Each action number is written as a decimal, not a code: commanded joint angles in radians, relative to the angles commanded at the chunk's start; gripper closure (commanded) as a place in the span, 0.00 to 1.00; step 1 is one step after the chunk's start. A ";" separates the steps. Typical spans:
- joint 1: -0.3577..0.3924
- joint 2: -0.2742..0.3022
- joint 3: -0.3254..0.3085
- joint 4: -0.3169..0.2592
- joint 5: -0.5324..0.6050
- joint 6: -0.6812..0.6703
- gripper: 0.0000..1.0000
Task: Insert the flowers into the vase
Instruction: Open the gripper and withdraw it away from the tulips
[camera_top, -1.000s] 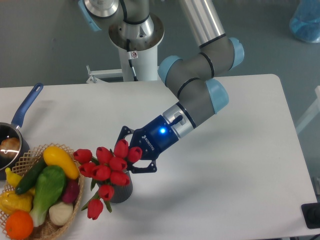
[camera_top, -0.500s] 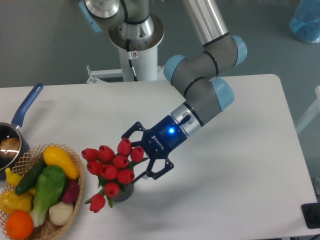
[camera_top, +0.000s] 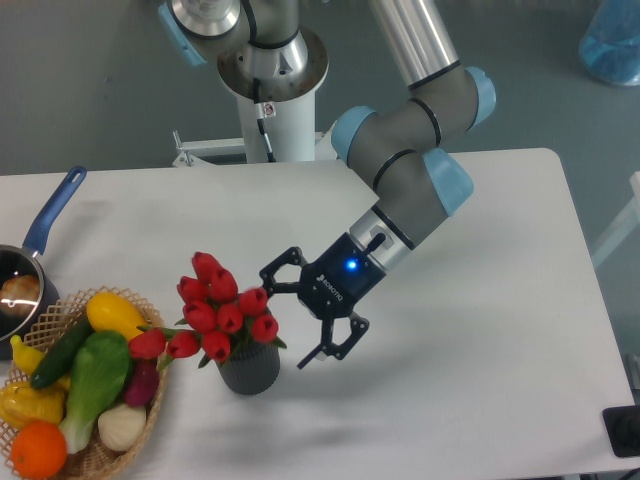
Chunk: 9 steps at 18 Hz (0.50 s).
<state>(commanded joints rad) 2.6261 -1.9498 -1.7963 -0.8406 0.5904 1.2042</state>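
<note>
The flowers (camera_top: 218, 312), a bunch of red tulip buds with green leaves, stand in the vase (camera_top: 250, 369) and lean to the left, towards the basket. The vase is a small dark grey cylinder, upright on the white table. Its mouth is covered by the buds and leaves. My gripper (camera_top: 284, 316) is just right of the bunch with its black fingers spread wide, open and holding nothing. One fingertip (camera_top: 268, 271) is near the rightmost bud; whether it touches I cannot tell.
A wicker basket (camera_top: 158, 395) full of toy vegetables and fruit sits at the front left, right beside the vase. A blue-handled saucepan (camera_top: 48, 220) lies at the left edge. The arm's base (camera_top: 272, 75) stands behind the table.
The gripper opened, let go of the flowers and drew back to the right. The bunch now stands in the vase and has tipped further left.
</note>
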 joint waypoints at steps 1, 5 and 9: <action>0.008 0.008 -0.002 0.000 0.012 0.000 0.00; 0.057 0.029 0.006 0.000 0.020 0.000 0.00; 0.091 0.054 0.024 0.000 0.090 0.030 0.00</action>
<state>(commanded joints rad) 2.7166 -1.8961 -1.7718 -0.8406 0.6806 1.2347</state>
